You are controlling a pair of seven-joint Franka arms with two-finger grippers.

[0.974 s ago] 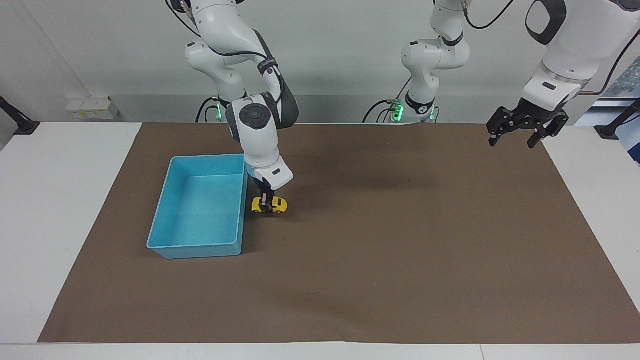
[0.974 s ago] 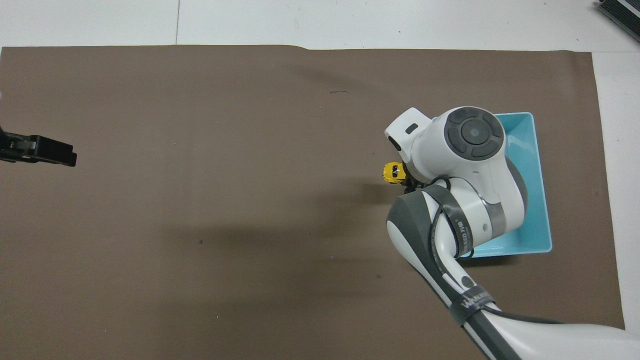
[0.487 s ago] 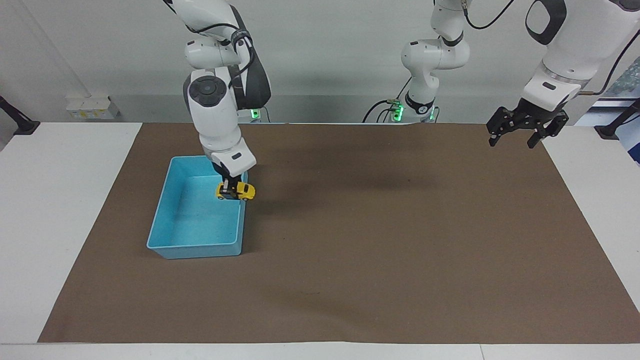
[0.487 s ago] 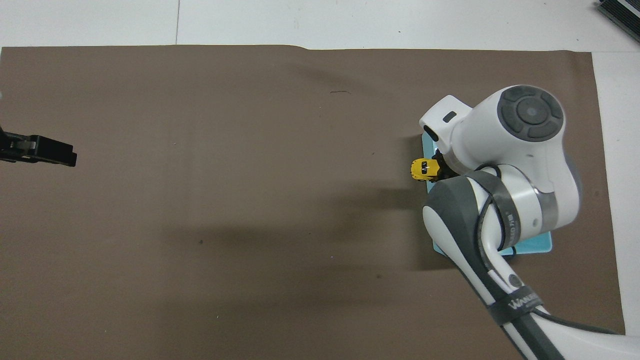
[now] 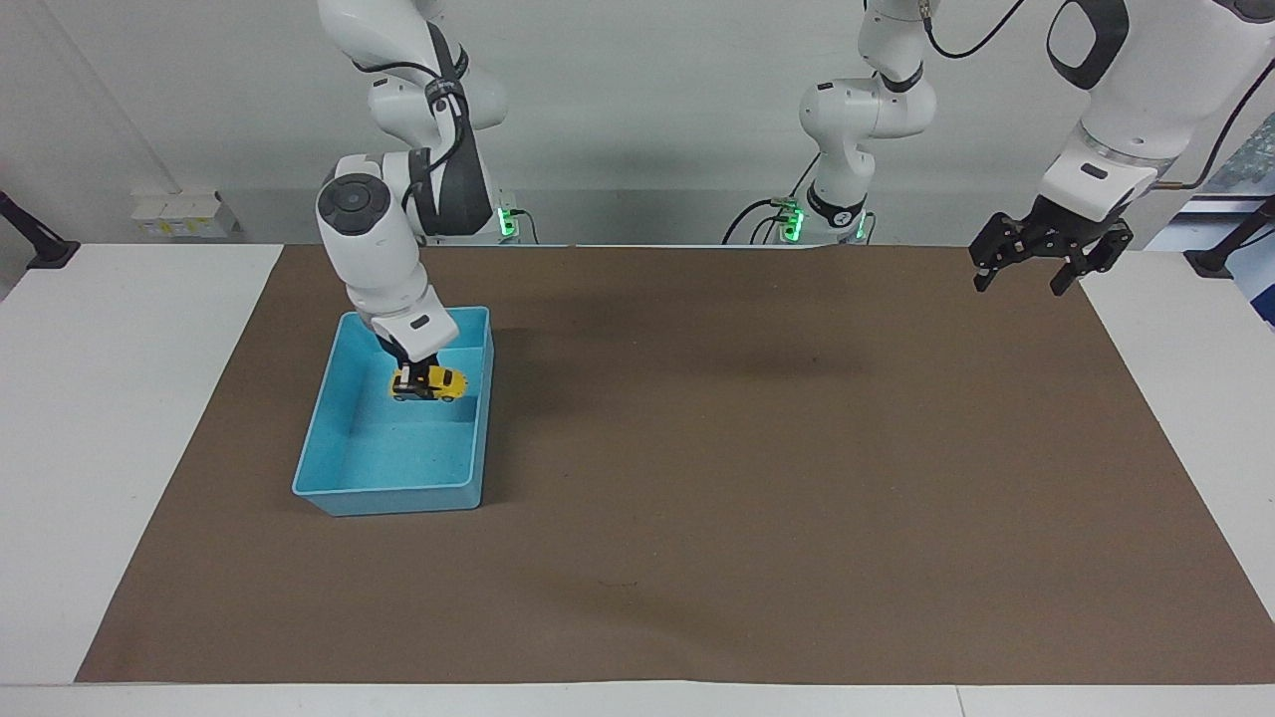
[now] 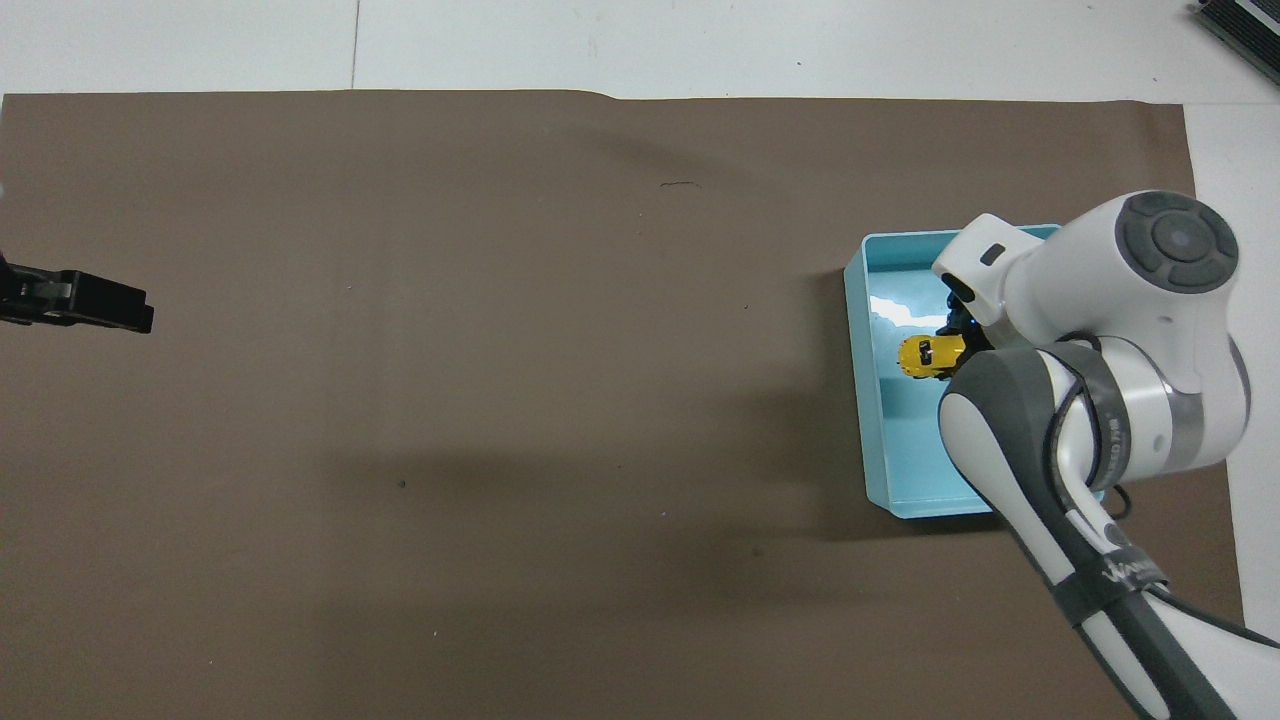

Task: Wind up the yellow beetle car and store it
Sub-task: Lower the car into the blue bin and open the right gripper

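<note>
Storing step well along, by the look of it: car (image 5: 429,384) clamped in the right hand (image 5: 414,379), held in the air above the bin (image 5: 317,450), over about the middle of the bin floor, front to back, and toward the wall that faces the table's middle. The wheels hang well above the floor. Car roughly level, lying lengthwise along the table's length. In the overhead view, car (image 6: 930,356) seen just clear of the arm's wrist, right hand (image 6: 955,345) mostly hidden under it.

Left to do, as a judgement: lower the car into the bin, release, lift the hand out without dragging the car along or clipping the bin wall. Winding-up cannot be checked from here; nothing shows whether the spring is loaded, though if it is, the car may roll into a bin wall on release.

Left hand (image 5: 1031,261) spread apart and empty, waiting in the air over the edge of the brown mat (image 5: 797,498) at the left arm's end of the table (image 5: 100,398).

Writing: a band round the right arm's forearm carries light lettering in the overhead view, perhaps starting "WANA", too small to read surely. Nothing legible on the car or bin.
</note>
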